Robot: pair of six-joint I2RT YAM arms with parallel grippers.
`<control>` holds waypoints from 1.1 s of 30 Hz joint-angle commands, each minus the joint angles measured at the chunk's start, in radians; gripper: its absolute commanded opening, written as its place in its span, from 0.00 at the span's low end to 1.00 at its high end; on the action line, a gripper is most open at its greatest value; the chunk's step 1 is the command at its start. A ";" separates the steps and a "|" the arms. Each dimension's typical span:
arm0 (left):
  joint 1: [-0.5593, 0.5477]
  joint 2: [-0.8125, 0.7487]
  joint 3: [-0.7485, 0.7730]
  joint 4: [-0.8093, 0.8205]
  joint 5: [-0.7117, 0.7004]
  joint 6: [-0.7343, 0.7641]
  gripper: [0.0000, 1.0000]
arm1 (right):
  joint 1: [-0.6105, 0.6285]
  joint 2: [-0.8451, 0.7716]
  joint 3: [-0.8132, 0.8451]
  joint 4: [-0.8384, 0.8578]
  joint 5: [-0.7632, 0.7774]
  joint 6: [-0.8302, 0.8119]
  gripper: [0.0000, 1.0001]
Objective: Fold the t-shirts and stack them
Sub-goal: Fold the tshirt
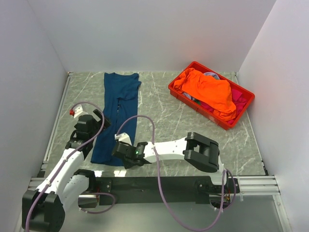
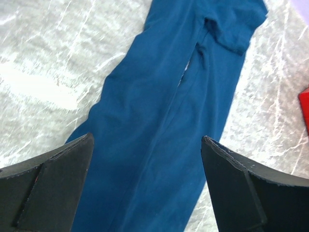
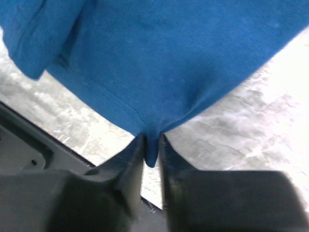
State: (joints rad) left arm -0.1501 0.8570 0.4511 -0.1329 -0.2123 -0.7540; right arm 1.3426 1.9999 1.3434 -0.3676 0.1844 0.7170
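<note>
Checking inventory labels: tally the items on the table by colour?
Blue shirt: 1
Orange shirt: 1
Pink cloth: 1 visible, mostly hidden under the orange
Red crate: 1
Total: 4 visible

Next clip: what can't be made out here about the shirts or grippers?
- Blue shirt: no print shows in any view; it lies folded lengthwise.
- Red crate, top view: the orange shirt covers the pile, so the pink shirts beneath cannot be counted.
- Right gripper, right wrist view: closed fingers hide how many layers are pinched.
- Left gripper, left wrist view: height above the cloth unclear.
</note>
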 commanded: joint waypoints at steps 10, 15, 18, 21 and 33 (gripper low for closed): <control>-0.084 -0.018 -0.028 -0.011 -0.012 0.016 0.99 | -0.002 -0.042 -0.144 -0.182 0.162 0.075 0.00; -0.206 -0.042 -0.034 -0.068 -0.093 -0.010 0.99 | -0.031 -0.101 -0.225 -0.205 0.182 0.096 0.00; -0.293 -0.056 -0.049 -0.105 -0.148 -0.051 0.99 | -0.049 -0.150 -0.292 -0.203 0.190 0.102 0.00; -0.361 -0.047 -0.069 -0.125 -0.182 -0.108 0.99 | -0.063 -0.191 -0.326 -0.217 0.204 0.108 0.00; -0.761 0.017 -0.031 -0.371 -0.417 -0.459 0.99 | -0.146 -0.334 -0.480 -0.136 0.165 0.085 0.00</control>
State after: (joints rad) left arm -0.8364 0.8688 0.3862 -0.3889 -0.5251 -1.0489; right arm 1.2255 1.6737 0.9314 -0.4286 0.3519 0.8181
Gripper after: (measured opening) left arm 0.994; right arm 0.012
